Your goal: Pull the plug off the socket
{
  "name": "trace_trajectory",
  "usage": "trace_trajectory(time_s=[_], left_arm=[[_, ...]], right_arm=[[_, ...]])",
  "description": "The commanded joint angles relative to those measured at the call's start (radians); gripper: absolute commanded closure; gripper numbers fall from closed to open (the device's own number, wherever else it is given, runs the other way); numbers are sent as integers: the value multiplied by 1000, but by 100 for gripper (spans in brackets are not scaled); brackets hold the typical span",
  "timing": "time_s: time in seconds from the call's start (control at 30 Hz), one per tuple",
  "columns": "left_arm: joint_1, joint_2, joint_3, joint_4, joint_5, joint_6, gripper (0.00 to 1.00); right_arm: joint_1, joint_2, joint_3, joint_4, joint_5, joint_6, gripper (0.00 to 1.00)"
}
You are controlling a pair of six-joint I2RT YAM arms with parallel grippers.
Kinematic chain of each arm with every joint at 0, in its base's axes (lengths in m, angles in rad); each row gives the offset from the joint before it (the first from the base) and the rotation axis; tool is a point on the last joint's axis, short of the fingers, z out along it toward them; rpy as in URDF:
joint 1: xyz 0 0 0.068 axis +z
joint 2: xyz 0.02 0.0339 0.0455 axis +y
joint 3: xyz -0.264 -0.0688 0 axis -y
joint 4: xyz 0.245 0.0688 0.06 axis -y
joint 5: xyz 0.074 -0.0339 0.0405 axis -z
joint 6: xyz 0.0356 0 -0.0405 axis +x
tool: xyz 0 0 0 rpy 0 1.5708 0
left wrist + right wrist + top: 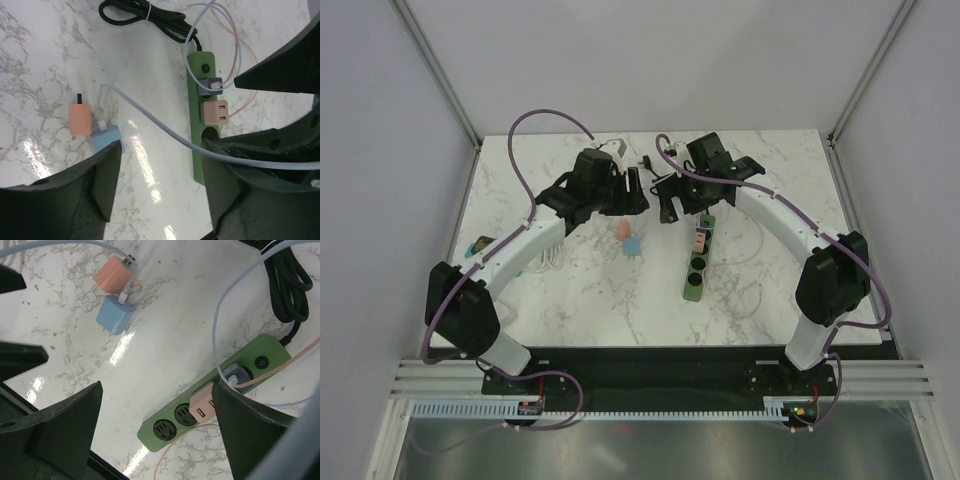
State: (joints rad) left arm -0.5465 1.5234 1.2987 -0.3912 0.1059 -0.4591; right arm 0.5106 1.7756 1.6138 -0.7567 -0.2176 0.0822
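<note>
Pink plug (215, 112): seated in the green power strip (199, 167), second outlet from the switch end, touching a grey plug (209, 86) on the switch side. Lies with the strip right of the surface's middle, switch end toward the far edge, black cord (150, 17) bundled beyond it. Leaves the outlets at the near end bare.

Off to the left, unplugged: an orange adapter (80, 119) and a blue adapter (105, 137), touching, flat on the surface (40, 60).

Left claw (162, 180): spread wide, grips nothing, hangs left of the strip's far end. Right claw (156, 405): likewise wide and empty, poised over the strip.

Probably placed so that one can pin the strip down while the other takes the plug, since a loose strip would lift with the pull. Looks like approach only, with no contact with the plug yet.
</note>
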Motion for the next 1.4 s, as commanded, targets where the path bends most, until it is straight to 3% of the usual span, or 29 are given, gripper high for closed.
trace_trajectory(time_s=[0.0,0.13,0.27,0.47,0.5,0.53,0.63,0.73,0.83,0.9,1.1,1.2,1.37], left_arm=[[2,32,76,14,-86,69,33],[11,75,146,18,-103,34,59],[37,110,218,12,-143,-24,73],[131,185,346,-78,-166,-69,61],[140,184,338,-78,-146,-67,57],[140,179,324,-69,-124,-59,45],[138,127,209,26,16,-38,33],[135,80,93,107,248,-44,30],[109,35,-22,210,390,-96,32],[67,9,-82,241,414,-99,34],[-102,29,-124,273,298,-56,27],[-199,116,-55,224,155,-32,20],[-273,289,88,120,-62,-6,22]], right_arm=[[5,-59,-31,42,-43,16,2],[17,-77,-81,48,-45,28,2],[35,-105,-164,49,-29,42,2],[57,-218,-258,54,-11,56,2],[57,-235,-241,54,6,79,2],[55,-251,-229,48,33,100,2],[28,-304,-160,14,208,206,2],[-48,-353,-137,-16,320,273,2],[-171,-416,-204,-15,322,306,2],[-227,-465,-297,14,304,294,2],[-331,-596,-616,123,229,352,2],[-357,-659,-776,246,120,418,3],[-366,-696,-965,494,-72,498,16]])
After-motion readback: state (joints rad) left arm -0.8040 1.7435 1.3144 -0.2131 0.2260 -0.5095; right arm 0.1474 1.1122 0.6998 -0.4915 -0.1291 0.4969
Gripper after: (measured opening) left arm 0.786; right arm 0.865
